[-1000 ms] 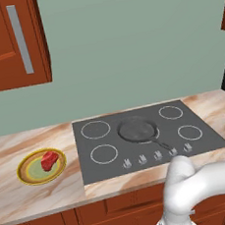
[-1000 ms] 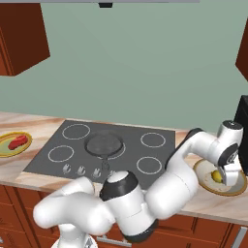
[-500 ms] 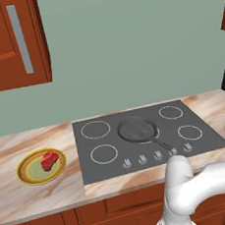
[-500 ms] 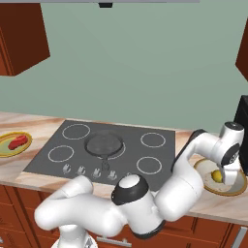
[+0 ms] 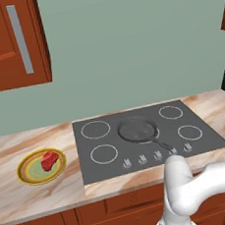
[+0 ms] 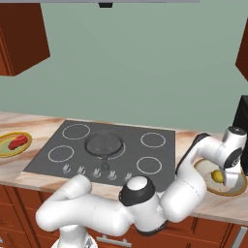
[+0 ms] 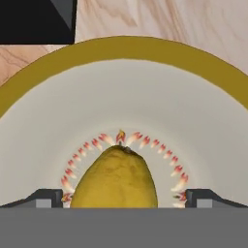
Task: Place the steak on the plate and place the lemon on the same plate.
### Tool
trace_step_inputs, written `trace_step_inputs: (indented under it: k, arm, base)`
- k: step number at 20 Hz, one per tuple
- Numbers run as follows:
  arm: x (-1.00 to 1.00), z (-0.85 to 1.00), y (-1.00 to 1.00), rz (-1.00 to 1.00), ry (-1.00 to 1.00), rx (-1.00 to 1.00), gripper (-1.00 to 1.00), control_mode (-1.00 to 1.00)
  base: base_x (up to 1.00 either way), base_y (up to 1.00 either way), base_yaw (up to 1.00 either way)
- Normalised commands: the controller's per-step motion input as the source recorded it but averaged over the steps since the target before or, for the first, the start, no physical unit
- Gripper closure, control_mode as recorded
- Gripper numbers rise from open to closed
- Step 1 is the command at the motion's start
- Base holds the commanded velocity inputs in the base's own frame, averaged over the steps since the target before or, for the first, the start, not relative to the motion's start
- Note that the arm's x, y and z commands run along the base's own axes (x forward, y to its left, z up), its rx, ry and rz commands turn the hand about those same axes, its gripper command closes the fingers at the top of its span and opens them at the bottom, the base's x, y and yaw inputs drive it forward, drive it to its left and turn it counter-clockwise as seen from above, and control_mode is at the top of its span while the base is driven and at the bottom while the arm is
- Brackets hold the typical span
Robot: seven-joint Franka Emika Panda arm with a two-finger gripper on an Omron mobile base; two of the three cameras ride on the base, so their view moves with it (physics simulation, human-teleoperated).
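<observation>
Already, the small bright-red chunk of raw steak (image 5: 49,160) lies on the round plate with a yellow-orange ringed rim and pale green centre (image 5: 24,175), at the middle left of the left base view, on the marble-patterned counter (image 5: 40,201) to the left of the dark grey cooktop (image 5: 114,154). At the lower right of the right base view, the white arm reaches across to a pale tan dish with a mustard rim (image 6: 231,190), where the small yellow oval lemon (image 6: 218,176) sits. In the hand view the lemon (image 7: 117,179) fills the lower centre, framed by the dish's ring of small red and orange marks, with one dark fingertip at each bottom corner. The two-finger gripper (image 7: 124,198) is spread as wide as it goes and grips nothing; the lemon lies between the fingers, apparently untouched. The step in hand appears to be picking up the lemon. To do it well, the hand should likely sink until the fingertips (image 7: 48,198) flank the fruit's widest part, stay centred, then close gently so the rounded skin does not squirt out. A straight lift clear of the dish rim would follow, before the long carry to the plate at far left.
</observation>
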Motion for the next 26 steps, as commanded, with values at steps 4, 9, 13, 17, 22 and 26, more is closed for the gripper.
trace_step_inputs:
  k: [4, 9, 13, 17, 22, 26]
  arm:
    - [0.00, -0.19, -0.08, -0.04, 0.00, 0.08, -1.00, -1.00]
    - [0.03, -0.20, -0.01, -0.04, 0.00, 0.08, -1.00, -1.00]
    - [0.09, -0.12, 0.04, -0.03, 0.00, 0.02, 1.00, -1.00]
    - [0.05, -0.10, 0.00, -0.03, 0.00, 0.00, 1.00, -1.00]
    - [-0.03, 0.03, -0.01, -0.02, -0.01, 0.00, 1.00, -1.00]
    - [-0.14, 0.39, 0.00, 0.00, 0.00, 0.00, 1.00, -1.00]
  base:
    - [0.00, 0.00, 0.00]
    - [0.00, 0.00, 0.00]
    - [0.00, 0.00, 0.00]
    - [0.00, 0.00, 0.00]
    - [0.00, 0.00, 0.00]
    - [0.00, 0.00, 0.00]
